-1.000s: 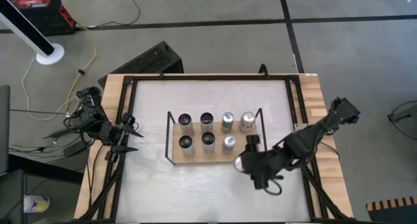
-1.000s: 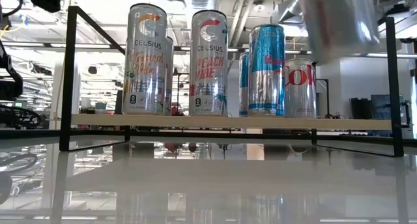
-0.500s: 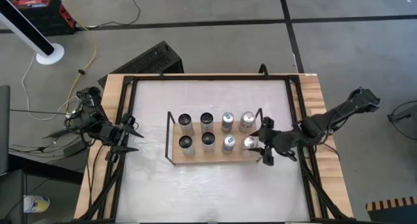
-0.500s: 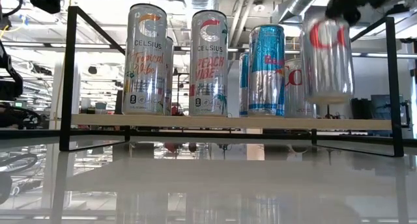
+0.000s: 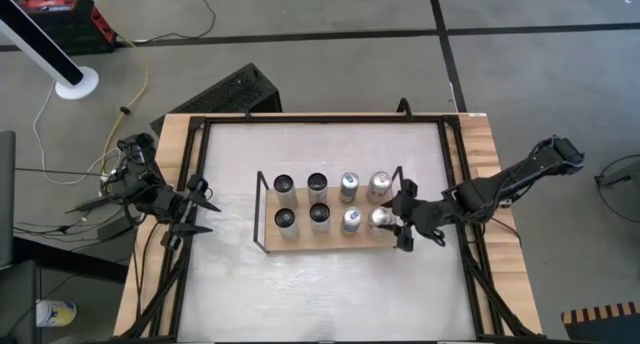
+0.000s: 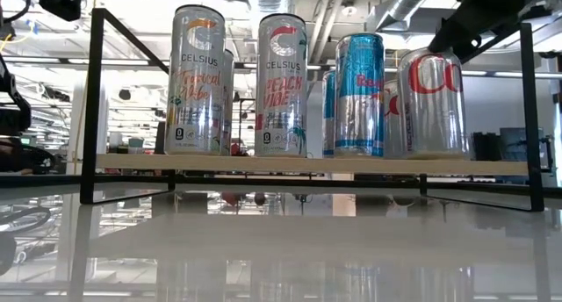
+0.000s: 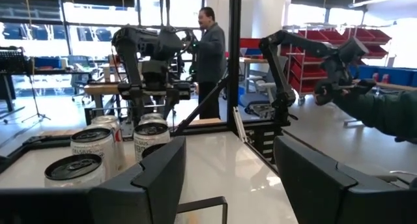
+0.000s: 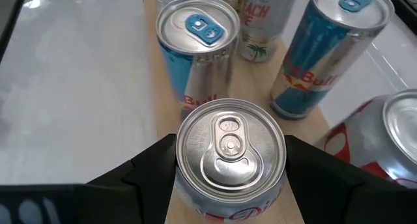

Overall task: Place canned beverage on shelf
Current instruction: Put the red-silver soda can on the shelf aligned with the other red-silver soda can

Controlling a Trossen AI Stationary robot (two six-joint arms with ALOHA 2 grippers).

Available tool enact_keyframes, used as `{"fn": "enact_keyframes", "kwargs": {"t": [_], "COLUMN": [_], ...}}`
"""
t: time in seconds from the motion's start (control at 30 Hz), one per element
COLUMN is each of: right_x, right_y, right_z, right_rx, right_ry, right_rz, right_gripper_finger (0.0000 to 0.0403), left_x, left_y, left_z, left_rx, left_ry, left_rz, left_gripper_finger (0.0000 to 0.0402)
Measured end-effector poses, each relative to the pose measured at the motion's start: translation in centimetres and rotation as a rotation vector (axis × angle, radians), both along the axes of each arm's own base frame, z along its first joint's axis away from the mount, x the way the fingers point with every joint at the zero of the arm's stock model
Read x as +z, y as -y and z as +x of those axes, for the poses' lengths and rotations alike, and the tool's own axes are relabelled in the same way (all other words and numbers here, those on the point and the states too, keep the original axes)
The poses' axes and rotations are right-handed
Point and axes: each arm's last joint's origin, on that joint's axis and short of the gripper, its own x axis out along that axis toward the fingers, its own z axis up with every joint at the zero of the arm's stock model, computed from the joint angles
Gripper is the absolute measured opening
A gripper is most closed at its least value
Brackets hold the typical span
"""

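On the shelf [image 6: 307, 166], the tall silver can at the left end [image 6: 197, 81] reads "CELSIUS" in dark letters, with slanted orange lettering below that I cannot make out in full. The one beside it [image 6: 281, 84] also says "CELSIUS", then "PEACH VIBE" in red. Looking down past my right gripper [image 8: 229, 160], a blue and silver can [image 8: 329, 51] shows "Red Bull" in red; its neighbour [image 8: 198, 51] shows only "Bull". The can I hold [image 6: 432, 102] bears large red letters, cut off, starting "C".
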Motion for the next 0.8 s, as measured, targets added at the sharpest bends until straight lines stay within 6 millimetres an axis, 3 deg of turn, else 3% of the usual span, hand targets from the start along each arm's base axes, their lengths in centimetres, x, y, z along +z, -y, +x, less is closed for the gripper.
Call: {"fn": "enact_keyframes", "kwargs": {"t": [0.5,0.8], "right_x": [-0.14,-0.2], "right_y": [-0.04,-0.04], "right_z": [-0.18,-0.23], "right_rx": [0.0,0.005], "right_ry": [-0.025,-0.034], "right_rz": [0.024,0.024], "right_gripper_finger": [0.0278,0.0326], "left_x": [-0.18,-0.18], "left_y": [0.04,0.04], "left_z": [0.03,0.03], "left_rx": [0.0,0.0], "left_ry": [-0.012,-0.012], "left_rz": [0.016,0.016], "left_gripper_finger": [0.0219,0.0219]}}
